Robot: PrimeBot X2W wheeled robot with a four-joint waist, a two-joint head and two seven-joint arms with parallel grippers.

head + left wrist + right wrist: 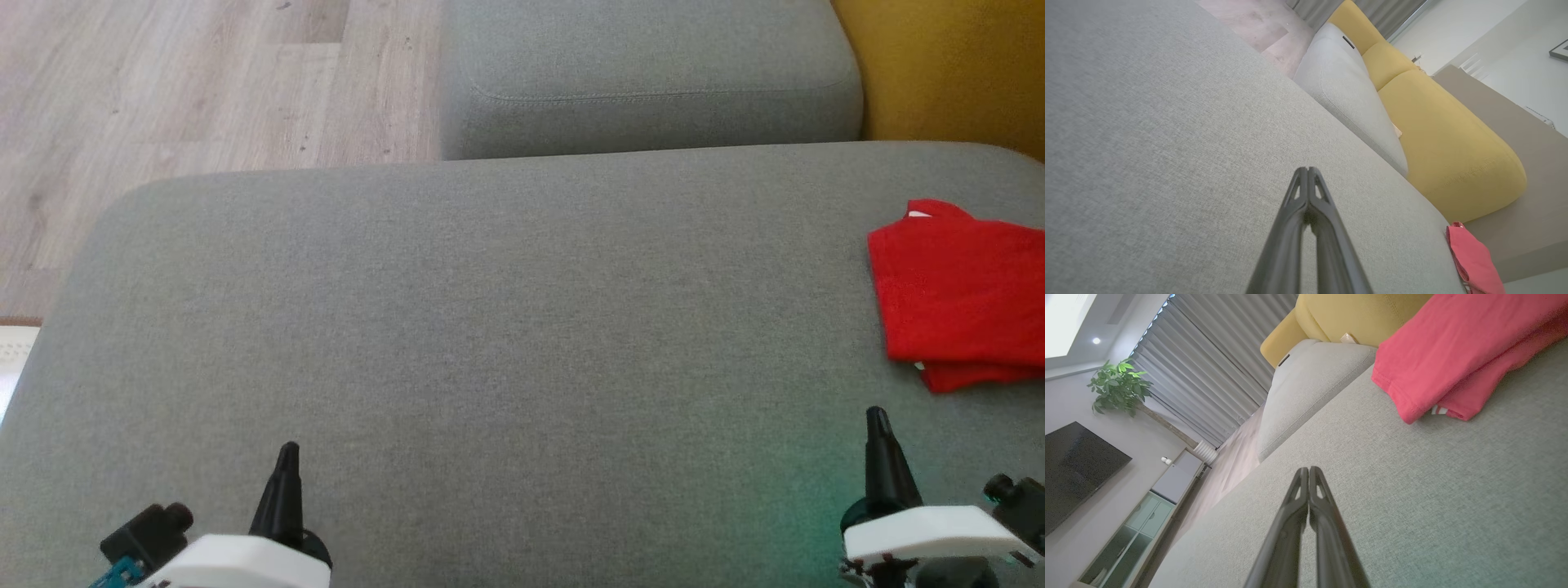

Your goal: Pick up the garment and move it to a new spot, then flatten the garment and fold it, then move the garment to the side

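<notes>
Garment: red, folded into a rough rectangle, lying flat at the far right of the grey sofa seat. It is partly cut off by the head view's right edge. Two layers show, and the lower one sticks out along the near edge. There are small white bits at the near-left and top-left corners.

Left pincer: clenched, fingers pressed together tip to tip, holding nothing. It sits low left in the head view over bare seat fabric, well apart from the garment. In the left wrist view the tips meet, with grey fabric beyond them and the garment a red sliver at the seat's far edge. Can't tell whether the tips touch the fabric.

Right pincer: also clenched, holding nothing. It sits low right in the head view, near the garment's near edge, with a strip of bare seat between them. In the right wrist view the garment lies ahead, up and to the right of the closed tips.

Surroundings:
- Head view: a second grey cushion behind the seat, a yellow cushion top right, wood floor top left.
- Right wrist view: grey curtains, a potted plant, a dark TV, a low cabinet.
</notes>
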